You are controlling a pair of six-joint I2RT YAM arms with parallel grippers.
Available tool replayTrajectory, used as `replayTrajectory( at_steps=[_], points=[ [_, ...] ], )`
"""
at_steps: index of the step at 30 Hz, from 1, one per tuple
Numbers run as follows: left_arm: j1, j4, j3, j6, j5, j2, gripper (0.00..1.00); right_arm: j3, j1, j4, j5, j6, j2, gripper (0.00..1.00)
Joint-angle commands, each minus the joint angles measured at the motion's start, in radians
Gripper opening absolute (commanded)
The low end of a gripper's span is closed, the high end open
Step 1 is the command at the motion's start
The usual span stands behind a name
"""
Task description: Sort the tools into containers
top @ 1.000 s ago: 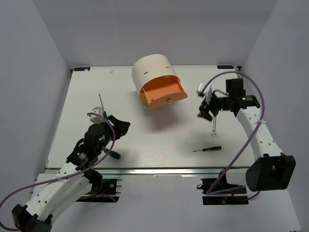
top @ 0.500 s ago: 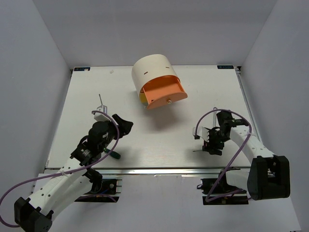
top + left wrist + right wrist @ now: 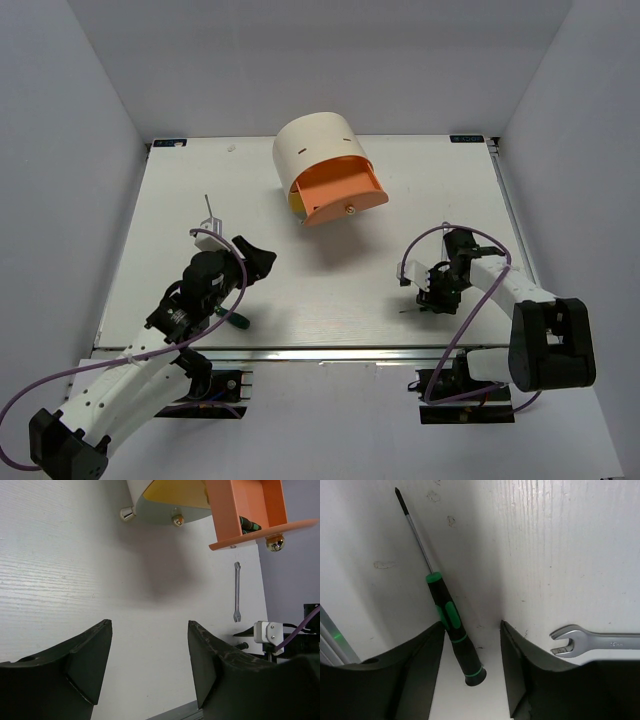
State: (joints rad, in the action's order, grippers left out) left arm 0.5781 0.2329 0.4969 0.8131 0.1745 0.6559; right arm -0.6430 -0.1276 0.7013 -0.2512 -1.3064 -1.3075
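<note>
Right gripper (image 3: pixel 471 635): spread open and holding nothing, set low over the table (image 3: pixel 330 290) near its front edge, one finger on each side of the handle end of the small screwdriver.
Small screwdriver (image 3: pixel 451 620): lies flat, black-and-green handle in the gap between the fingers, thin shaft pointing away from the wrist. It sits at a slant to the gap and closer to one finger.
Step in hand: picking up this screwdriver, judged by how the fingers straddle it.
Doing it well: go down until the fingertips nearly touch the table, close on the thick part of the handle rather than the butt, and expect the handle to roll or swing straight as the nearer finger meets it. Lift only once both pads bear on it.
Spanner (image 3: pixel 600 642): flat on the table just beside the outer finger, apart from the screwdriver. That finger should not drag it along.
Right arm (image 3: pixel 500 285): folded back close to its base, wrist bent steeply down.
Left gripper (image 3: pixel 150 630): wide open and empty, raised off the table and facing the cabinet.
Left arm (image 3: pixel 150 350): reaching forward on a slant toward the middle of the table.
Green-handled screwdriver (image 3: pixel 236 320): on the table beside the left arm.
Thin rod (image 3: pixel 208 210): further back on the left.
Orange drawer (image 3: pixel 340 195): pulled out, one black-and-green tool (image 3: pixel 248 524) lying inside; a likely home for the screwdriver.
Cabinet (image 3: pixel 312 148): cream, at the back of the table.
</note>
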Motion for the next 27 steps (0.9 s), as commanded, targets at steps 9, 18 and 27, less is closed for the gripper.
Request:
replayTrajectory(
  at_steps=[9,18,27],
  points=[
    [-0.001,-0.006,0.002,0.004,-0.007,-0.015,0.71,0.027,-0.006,0.003,-0.067,-0.043,0.014,0.07],
    [-0.001,-0.027,0.012,0.0,-0.023,-0.001,0.71,-0.329,-0.012,0.314,-0.593,-0.049,0.16,0.0],
    [-0.001,-0.055,0.04,-0.02,-0.047,0.028,0.71,-0.655,-0.176,-0.219,-0.532,0.683,0.104,0.0]
  ],
)
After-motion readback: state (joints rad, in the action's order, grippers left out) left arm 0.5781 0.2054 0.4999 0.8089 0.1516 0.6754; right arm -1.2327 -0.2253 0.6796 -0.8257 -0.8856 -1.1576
